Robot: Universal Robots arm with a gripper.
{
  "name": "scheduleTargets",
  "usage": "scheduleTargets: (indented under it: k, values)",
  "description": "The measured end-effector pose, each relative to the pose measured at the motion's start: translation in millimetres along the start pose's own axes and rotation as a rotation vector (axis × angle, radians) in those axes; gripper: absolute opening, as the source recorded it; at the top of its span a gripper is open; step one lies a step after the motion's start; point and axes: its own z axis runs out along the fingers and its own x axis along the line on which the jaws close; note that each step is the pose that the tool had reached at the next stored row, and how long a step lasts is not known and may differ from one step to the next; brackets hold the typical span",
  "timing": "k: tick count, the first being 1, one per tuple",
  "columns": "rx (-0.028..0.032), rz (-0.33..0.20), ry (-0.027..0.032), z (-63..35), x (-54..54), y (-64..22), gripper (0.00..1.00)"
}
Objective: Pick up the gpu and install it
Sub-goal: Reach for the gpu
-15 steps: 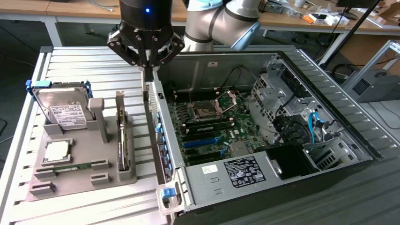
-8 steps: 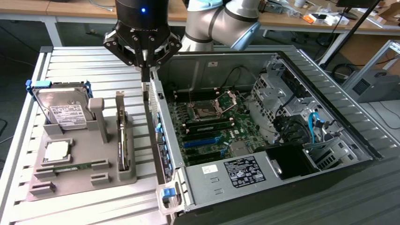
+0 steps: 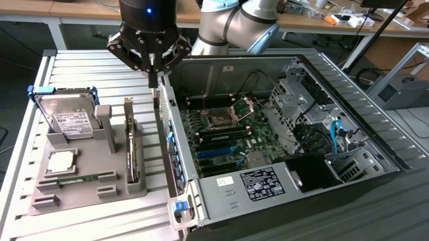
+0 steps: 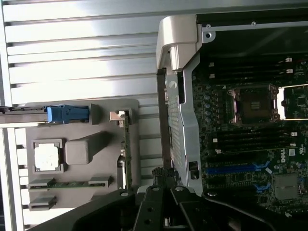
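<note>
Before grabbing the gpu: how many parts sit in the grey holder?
4: hard drive standing at the far end, CPU lying flat mid-holder, RAM stick on edge nearer the camera, gpu on edge toward the case. None seems hidden.

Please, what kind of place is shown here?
Probably a robotics lab or workshop: a robot arm hangs over an open computer case on a slatted metal table, with cluttered wooden workbenches behind.

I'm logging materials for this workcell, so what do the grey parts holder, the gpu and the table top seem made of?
The grey parts holder: probably moulded or printed plastic, matte; even dull grey, no glare.
The gpu: brownish-green circuit board standing on edge, with what looks like a bare metal end bracket.
The table top: likely aluminium slats, ribbed with bright streaky reflections.
</note>
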Motion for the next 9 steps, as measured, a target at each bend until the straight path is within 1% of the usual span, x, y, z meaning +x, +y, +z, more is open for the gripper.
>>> scheduleTargets:
  k: [9]
  values:
    - [0.0001, 0.000, 0.0001, -0.3, 8.0, -0.6, 0.10]
